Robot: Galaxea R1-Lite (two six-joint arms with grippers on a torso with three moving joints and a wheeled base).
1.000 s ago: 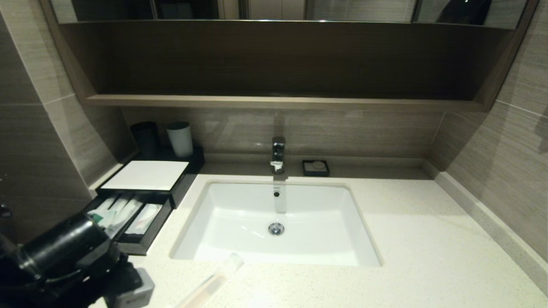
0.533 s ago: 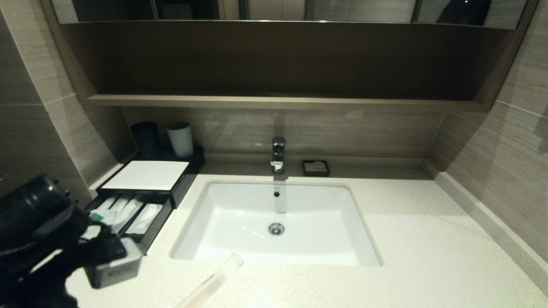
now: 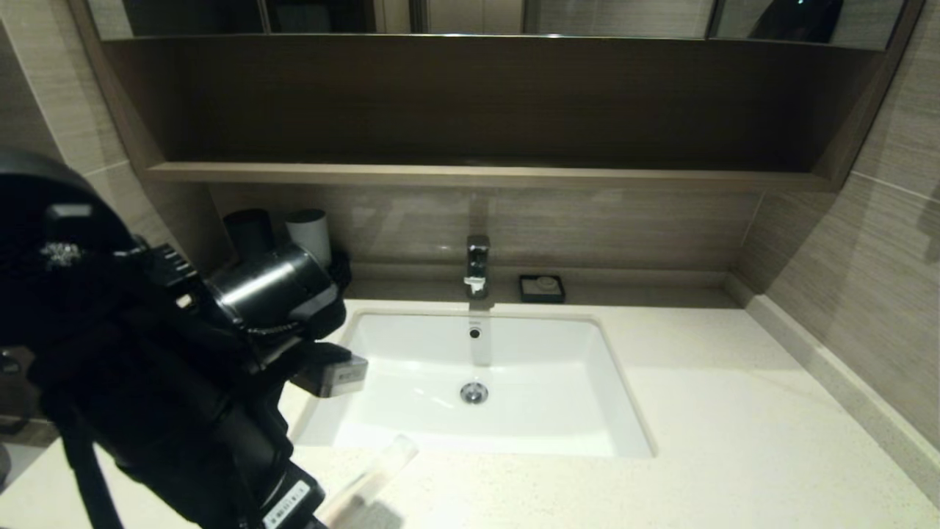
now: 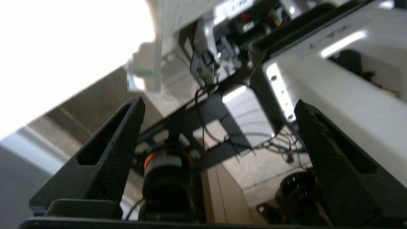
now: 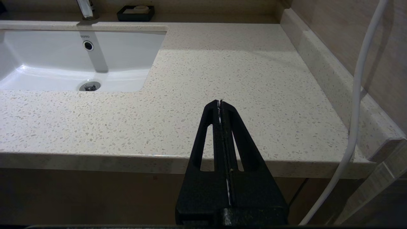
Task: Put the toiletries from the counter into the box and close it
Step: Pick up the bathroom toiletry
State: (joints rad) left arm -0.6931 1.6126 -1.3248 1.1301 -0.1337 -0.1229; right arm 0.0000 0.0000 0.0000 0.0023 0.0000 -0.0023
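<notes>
A clear, long toiletry packet lies on the pale counter, in front of the sink's front edge. The black box at the left is hidden behind my raised left arm, which fills the left of the head view. My left gripper is open and empty; its wrist view looks back at my own body. My right gripper is shut and empty, low by the counter's front edge on the right, outside the head view.
A white sink sits mid-counter with a chrome faucet behind it. A black soap dish stands at the back. A white cup and a black cup stand back left. A wooden shelf overhangs.
My left arm has swung up from the low front left and across to the right. It now covers the open box, which showed before. The packet has not moved.
</notes>
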